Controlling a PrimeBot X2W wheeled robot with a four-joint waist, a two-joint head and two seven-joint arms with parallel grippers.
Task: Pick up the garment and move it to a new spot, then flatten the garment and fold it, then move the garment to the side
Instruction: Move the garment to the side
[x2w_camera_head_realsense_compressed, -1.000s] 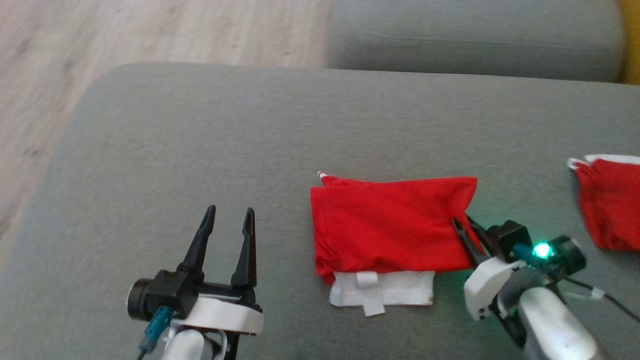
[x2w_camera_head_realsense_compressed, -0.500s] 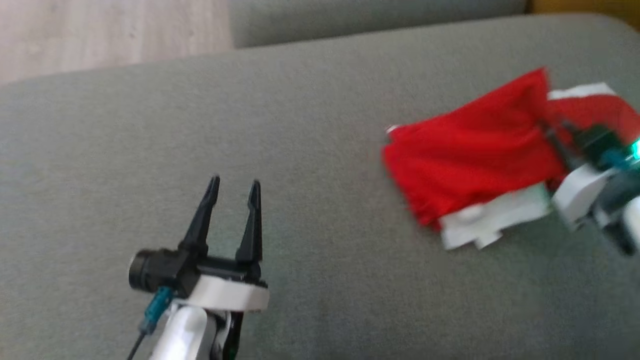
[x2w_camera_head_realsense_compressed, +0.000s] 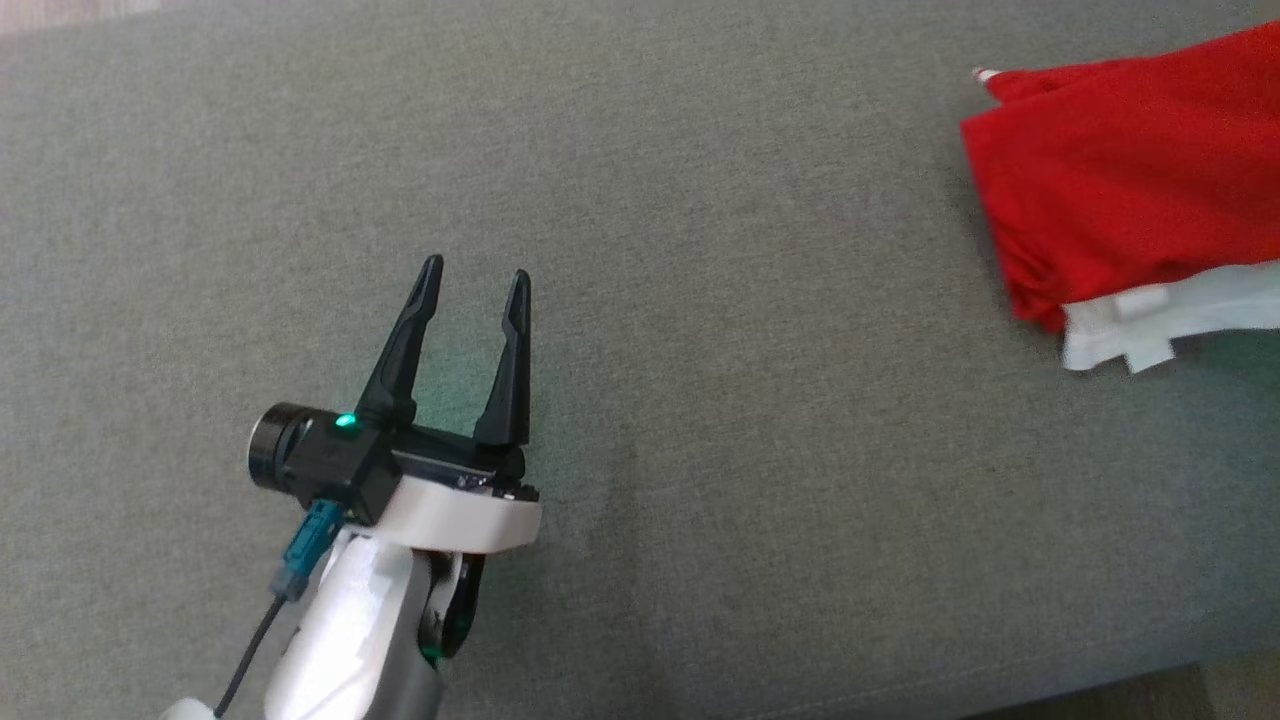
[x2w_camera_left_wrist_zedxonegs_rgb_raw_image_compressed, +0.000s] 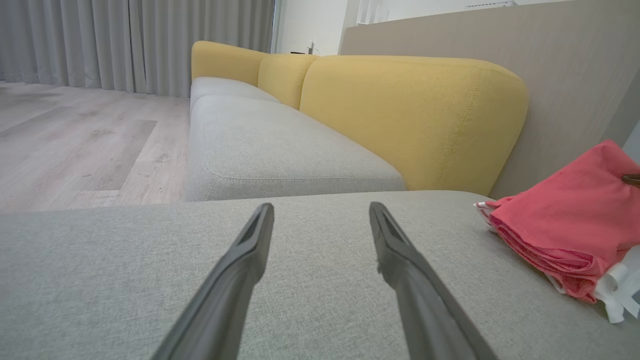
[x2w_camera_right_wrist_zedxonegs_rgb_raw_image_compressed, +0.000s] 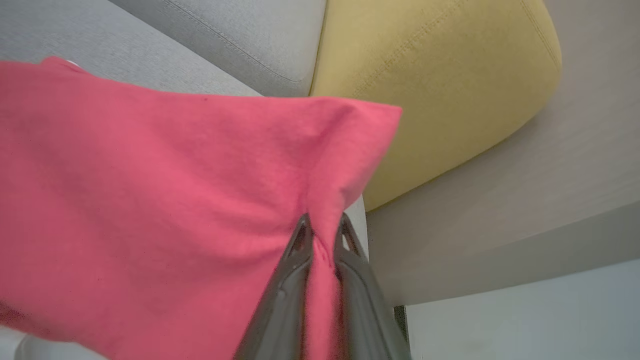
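The garment (x2w_camera_head_realsense_compressed: 1120, 190) is a folded red cloth with a white band along its near edge, lying on the grey cushion (x2w_camera_head_realsense_compressed: 700, 400) at the head view's right edge. It shows again in the left wrist view as a pink-red bundle, garment (x2w_camera_left_wrist_zedxonegs_rgb_raw_image_compressed: 570, 225), at the right. My right gripper (x2w_camera_right_wrist_zedxonegs_rgb_raw_image_compressed: 322, 225) is shut on a pinched fold near the garment (x2w_camera_right_wrist_zedxonegs_rgb_raw_image_compressed: 150, 200) corner. My left gripper (x2w_camera_head_realsense_compressed: 473, 285) hovers open over bare cushion, well to the left of the cloth, with nothing between its fingers (x2w_camera_left_wrist_zedxonegs_rgb_raw_image_compressed: 250, 250).
A yellow backrest (x2w_camera_left_wrist_zedxonegs_rgb_raw_image_compressed: 410, 115) rises behind a second grey seat (x2w_camera_left_wrist_zedxonegs_rgb_raw_image_compressed: 260, 145). Wood floor (x2w_camera_left_wrist_zedxonegs_rgb_raw_image_compressed: 75, 135) and grey curtains lie to the left. A grey-brown wall panel (x2w_camera_right_wrist_zedxonegs_rgb_raw_image_compressed: 500, 200) stands beside the yellow cushion (x2w_camera_right_wrist_zedxonegs_rgb_raw_image_compressed: 425, 75). The cushion's front edge (x2w_camera_head_realsense_compressed: 1100, 690) shows at the lower right.
The head camera has swung right and down, shifting the whole picture. The garment, held by the right gripper, has slid rightward along the cushion. My left gripper stays open.
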